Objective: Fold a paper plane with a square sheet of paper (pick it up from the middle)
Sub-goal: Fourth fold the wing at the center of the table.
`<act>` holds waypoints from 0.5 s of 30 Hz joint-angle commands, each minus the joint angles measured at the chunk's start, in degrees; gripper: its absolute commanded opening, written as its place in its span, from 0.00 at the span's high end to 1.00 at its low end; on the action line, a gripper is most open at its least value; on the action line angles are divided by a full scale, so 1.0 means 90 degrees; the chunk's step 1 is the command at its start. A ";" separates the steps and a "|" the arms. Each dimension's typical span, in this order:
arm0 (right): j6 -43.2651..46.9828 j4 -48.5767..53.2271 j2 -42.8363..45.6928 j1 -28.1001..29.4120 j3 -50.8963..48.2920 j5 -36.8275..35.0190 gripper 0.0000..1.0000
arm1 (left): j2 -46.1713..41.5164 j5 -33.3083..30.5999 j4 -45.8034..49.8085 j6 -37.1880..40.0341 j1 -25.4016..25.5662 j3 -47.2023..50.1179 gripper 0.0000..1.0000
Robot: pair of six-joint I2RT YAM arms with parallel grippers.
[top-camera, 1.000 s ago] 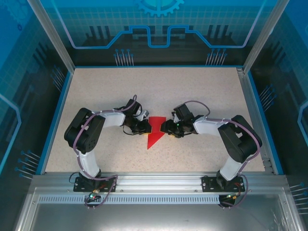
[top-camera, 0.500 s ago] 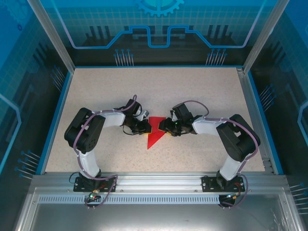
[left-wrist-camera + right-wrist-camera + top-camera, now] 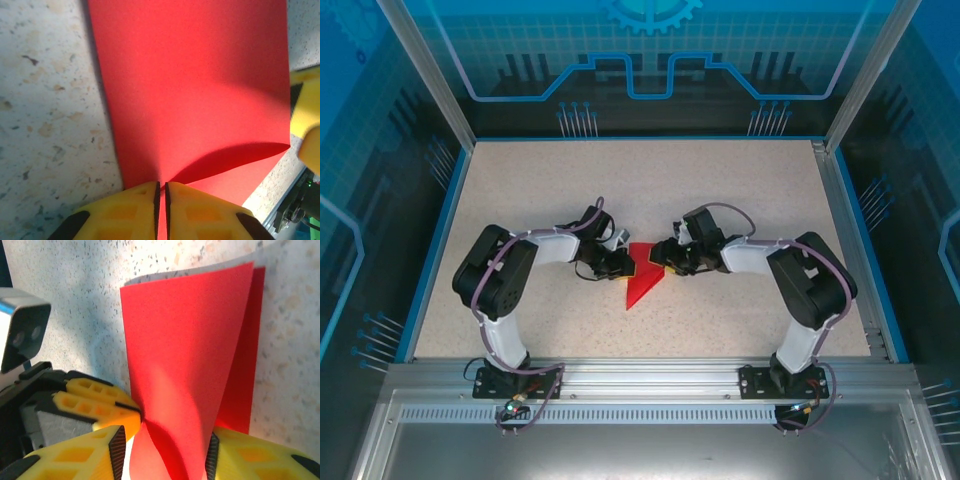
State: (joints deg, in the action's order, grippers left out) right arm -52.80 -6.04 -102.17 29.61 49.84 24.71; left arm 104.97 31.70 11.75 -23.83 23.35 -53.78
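At table [image 3: 720, 190] centre: fold step, left gripper [image 3: 161, 186] pinches paper [image 3: 200, 90] edge.
right gripper [image 3: 165, 440] half-open around its lifted side; next: flatten crease.

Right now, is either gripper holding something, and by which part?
The left gripper pinches the red paper by its edge; the right gripper has open jaws around a raised flap, not clamping.

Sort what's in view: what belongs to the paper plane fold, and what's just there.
Belongs to the job:
red paper sheet, partly folded
left pincer, shut on its edge
right pincer, jaws apart around a raised flap

Just there:
speckled table
blue enclosure walls
metal rail at the near edge
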 commanded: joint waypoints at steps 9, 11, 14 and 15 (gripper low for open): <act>0.1017 0.0272 -0.0899 -0.0321 0.0989 0.0991 0.70 | -0.1412 -0.0324 -0.0186 0.0065 -0.0053 0.0489 0.81; 0.1148 0.0421 -0.1000 -0.0330 0.1121 0.0961 0.75 | -0.1808 -0.0537 -0.0246 0.0043 -0.0065 0.0676 0.80; 0.1054 0.0356 -0.1080 -0.0377 0.1096 0.0927 0.84 | -0.2379 -0.0737 -0.0485 -0.0084 -0.0120 0.0997 0.76; 0.0944 0.0263 -0.1063 -0.0388 0.1030 0.0900 0.85 | -0.2538 -0.0753 -0.0591 -0.0126 -0.0157 0.1101 0.74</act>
State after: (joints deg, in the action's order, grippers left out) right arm -44.64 -4.36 -110.83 27.22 58.81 31.79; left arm 85.91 27.44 9.28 -24.05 23.03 -46.44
